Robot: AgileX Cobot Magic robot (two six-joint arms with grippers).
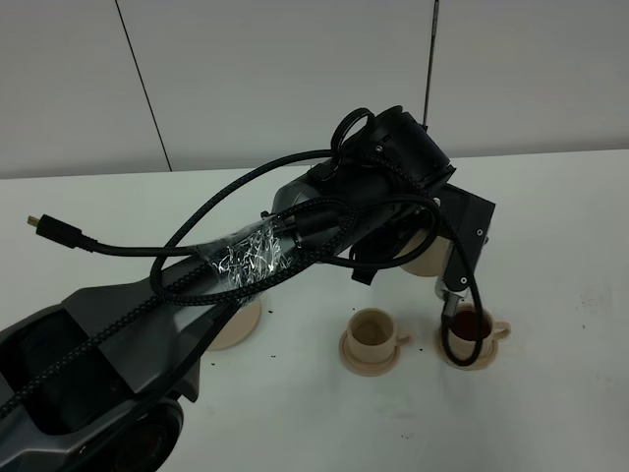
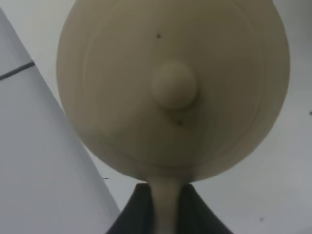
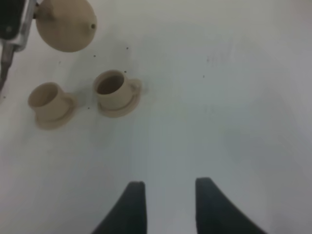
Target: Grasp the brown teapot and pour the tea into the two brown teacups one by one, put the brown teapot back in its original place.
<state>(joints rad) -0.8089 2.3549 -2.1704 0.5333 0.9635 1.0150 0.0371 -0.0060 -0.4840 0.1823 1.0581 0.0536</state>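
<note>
I am looking at a flat white matte tabletop that fills the lower part of the high view. Tiny dark specks lie scattered across its surface. Behind the table stands a pale grey panelled wall, divided by thin dark seams. One seam slants on the left, and another runs nearly upright on the right. The light is soft and even, and the shadows it throws on the tabletop are faint and blurred.
</note>
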